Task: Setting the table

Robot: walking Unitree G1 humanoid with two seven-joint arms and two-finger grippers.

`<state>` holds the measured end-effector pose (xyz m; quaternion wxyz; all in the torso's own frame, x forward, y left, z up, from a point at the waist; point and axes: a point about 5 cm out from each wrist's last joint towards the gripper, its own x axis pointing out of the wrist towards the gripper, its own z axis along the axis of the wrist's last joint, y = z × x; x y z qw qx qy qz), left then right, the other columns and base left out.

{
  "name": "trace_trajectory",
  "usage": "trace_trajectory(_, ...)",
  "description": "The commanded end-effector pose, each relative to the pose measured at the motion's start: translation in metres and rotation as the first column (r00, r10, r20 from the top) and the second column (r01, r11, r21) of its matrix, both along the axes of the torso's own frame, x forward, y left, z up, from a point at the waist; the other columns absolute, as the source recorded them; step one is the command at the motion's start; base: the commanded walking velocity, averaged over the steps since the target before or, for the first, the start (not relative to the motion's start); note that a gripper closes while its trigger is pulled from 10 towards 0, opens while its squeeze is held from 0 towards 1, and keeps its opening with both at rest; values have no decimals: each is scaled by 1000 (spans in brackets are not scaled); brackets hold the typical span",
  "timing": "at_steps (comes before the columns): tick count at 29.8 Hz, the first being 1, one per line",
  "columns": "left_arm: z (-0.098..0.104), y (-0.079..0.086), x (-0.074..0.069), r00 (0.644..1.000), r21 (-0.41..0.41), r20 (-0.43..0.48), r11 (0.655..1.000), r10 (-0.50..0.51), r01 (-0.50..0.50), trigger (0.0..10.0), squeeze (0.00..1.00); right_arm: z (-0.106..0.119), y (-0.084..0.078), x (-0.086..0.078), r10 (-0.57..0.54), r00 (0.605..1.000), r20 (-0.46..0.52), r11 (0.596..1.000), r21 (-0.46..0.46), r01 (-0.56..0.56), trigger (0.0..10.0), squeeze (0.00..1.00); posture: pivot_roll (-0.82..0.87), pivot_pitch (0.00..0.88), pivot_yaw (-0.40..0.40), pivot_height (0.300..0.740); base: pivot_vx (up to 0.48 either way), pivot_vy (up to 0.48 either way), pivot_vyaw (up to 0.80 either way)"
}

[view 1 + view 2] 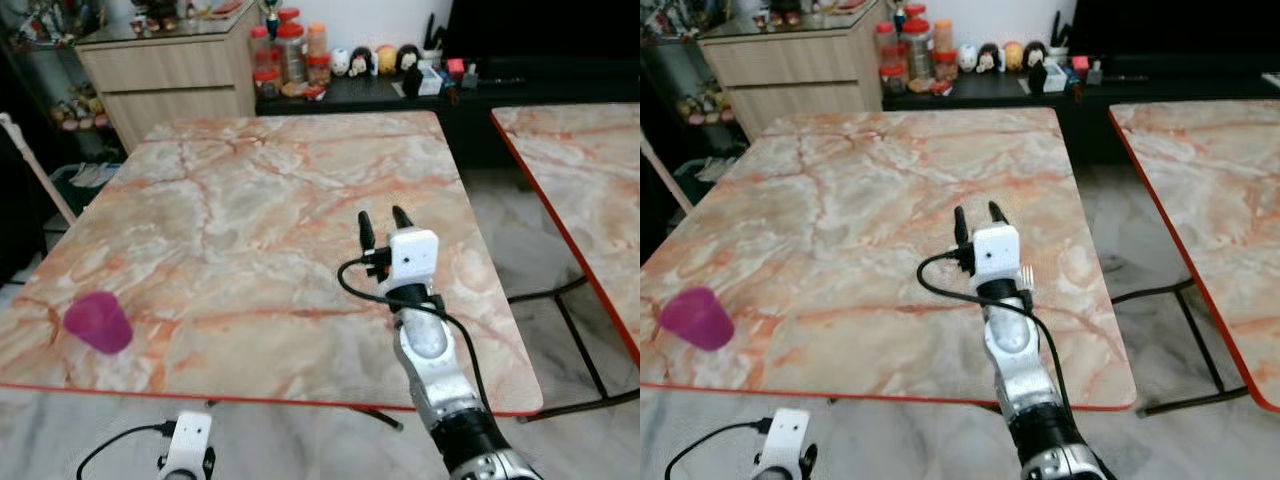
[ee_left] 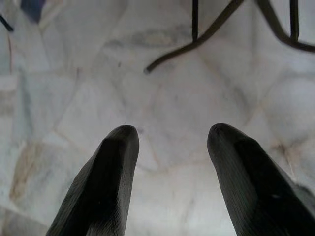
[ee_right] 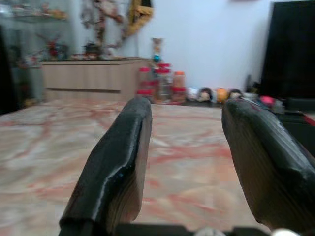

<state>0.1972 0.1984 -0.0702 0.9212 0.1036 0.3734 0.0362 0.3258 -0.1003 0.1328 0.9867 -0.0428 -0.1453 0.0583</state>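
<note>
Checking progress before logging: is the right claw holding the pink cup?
No, the right claw is open over bare marble while the pink cup sits apart.

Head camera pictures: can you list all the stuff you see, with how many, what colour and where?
Marble-patterned table with red edge: one, pink-orange, in front of the robot.
Purple plastic cup: one, standing upright on the table's near left corner.
Second marble-patterned table: one, pink-orange, to the right.
Wooden cabinet with drawers: one, beige, beyond the table, left.
Red-lidded jars: several, on the dark shelf behind.
Small round figurines: several, mixed colours, same shelf.
Right gripper: black fingers, open, above the table.
Left gripper: black fingers, open, low over the pale floor.
</note>
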Motion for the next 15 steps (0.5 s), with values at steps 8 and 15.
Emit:
trace_trajectory(8, -6, -1, -11, 999, -12, -40, 1000, -3, 2, 10000, 0, -14, -33, -14, -181, 972, -149, 983, -64, 173, 10000, 0, -6, 53, 71, 740, 0, 0, 0)
trace_trajectory(15, -7, -2, -13, 999, -19, -46, 1000, -11, 10, 10000, 0, -13, -55, -34, -287, 921, -263, 958, -94, 272, 10000, 0, -20, 61, 69, 740, 0, 0, 0)
